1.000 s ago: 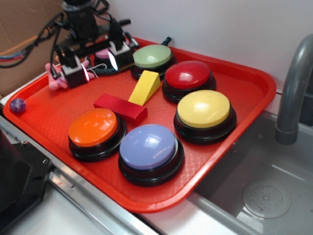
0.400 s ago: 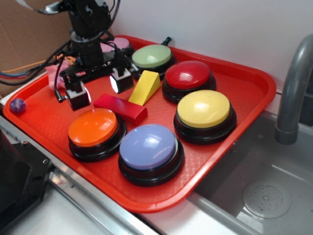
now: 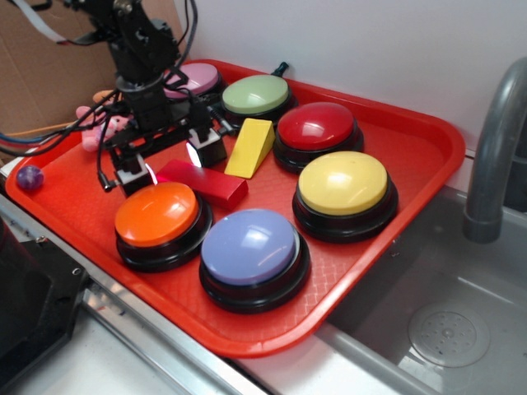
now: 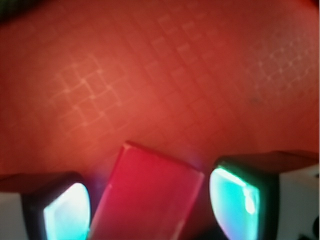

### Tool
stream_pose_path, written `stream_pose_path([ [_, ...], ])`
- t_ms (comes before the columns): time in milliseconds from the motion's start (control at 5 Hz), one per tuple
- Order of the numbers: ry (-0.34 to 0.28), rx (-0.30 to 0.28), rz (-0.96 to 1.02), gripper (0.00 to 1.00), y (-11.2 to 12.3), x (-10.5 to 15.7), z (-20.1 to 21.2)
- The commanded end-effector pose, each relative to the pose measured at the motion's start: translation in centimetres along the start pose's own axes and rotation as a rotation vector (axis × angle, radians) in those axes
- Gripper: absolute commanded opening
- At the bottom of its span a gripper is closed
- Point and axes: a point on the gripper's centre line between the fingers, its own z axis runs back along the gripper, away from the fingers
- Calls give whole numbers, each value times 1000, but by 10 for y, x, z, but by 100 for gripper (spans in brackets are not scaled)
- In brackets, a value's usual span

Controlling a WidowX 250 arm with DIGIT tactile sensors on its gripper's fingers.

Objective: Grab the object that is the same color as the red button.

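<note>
The long flat red block [image 3: 210, 183] lies on the red tray [image 3: 412, 164], between the orange button [image 3: 158, 212] and the yellow wedge [image 3: 251, 146]. My gripper [image 3: 169, 163] is open and low over the block's left end, one finger on each side. In the wrist view the block's end [image 4: 150, 195] lies between the two glowing fingertips [image 4: 67, 212], with a gap on both sides. The red dome button [image 3: 315, 126] stands at the back right of the wedge.
Green [image 3: 256, 95], pink [image 3: 196, 78], yellow [image 3: 342, 183] and blue [image 3: 249, 245] dome buttons stand on the tray. A pink toy [image 3: 97, 125] and a small purple ball [image 3: 30, 177] lie at the left. A sink [image 3: 445, 329] and faucet [image 3: 494, 140] are at the right.
My gripper has come almost straight down, so its open fingers now straddle the left end of the red block. The block has not moved.
</note>
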Motion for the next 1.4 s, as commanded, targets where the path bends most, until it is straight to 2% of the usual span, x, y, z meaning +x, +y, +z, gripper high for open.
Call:
stream_pose_path([
  [0,7,-56,70,0,6,11,2],
  [400,-29,-73,69,0,-3,17,7],
  [600,-41,-88,-9,0,-13,24,25],
  [800,-62,-136,-101,0,-28,30,56],
  [1000,-53,-129,-229,0,-39,33,84],
  [1200,-24,-82,-482,0,-45,36,111],
])
